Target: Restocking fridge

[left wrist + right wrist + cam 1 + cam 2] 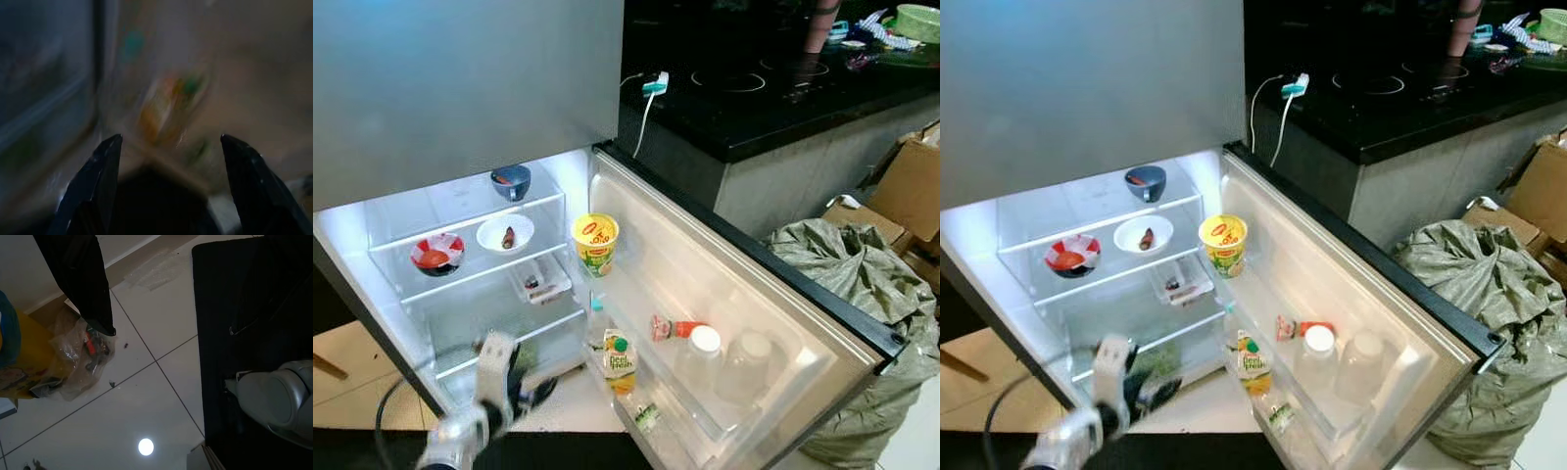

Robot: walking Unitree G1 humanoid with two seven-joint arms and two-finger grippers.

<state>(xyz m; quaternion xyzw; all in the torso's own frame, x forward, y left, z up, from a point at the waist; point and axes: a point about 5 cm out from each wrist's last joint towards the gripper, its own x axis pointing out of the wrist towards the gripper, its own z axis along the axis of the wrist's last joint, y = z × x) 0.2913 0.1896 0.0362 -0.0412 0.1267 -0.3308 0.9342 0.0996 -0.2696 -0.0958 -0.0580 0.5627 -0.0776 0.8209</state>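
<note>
**Fridge partly stocked; left arm low at the open compartment**

Progress. The fridge door stands open and the lit interior already carries goods. Whether further items remain to be loaded cannot be determined; no supply of waiting items is identifiable. Judged from this, restocking is under way, not finished.

Left of frame. The left end effector sits at lower left, in front of the bottom shelf; its arm is motion-blurred. In the left wrist view its two black fingers stand apart with nothing between them: released, empty. A blurred orange-and-green carton lies ahead of them.

Centre. On the middle glass shelf sit a red-and-white bowl and, beside it, a white bowl. A dark blue bowl stands on the shelf above. A small clear tray lies one level lower.

Right of centre. The door racks hold a yellow cup, a juice carton, a white-capped bottle and a clear jar.

Right of frame. A black-topped kitchen counter with a charger cable stands behind the door. A grey-green sack and cardboard boxes crowd the floor beside the door and limit movement there.

The right end effector hangs idle over the tiled floor; its state cannot be told.
</note>
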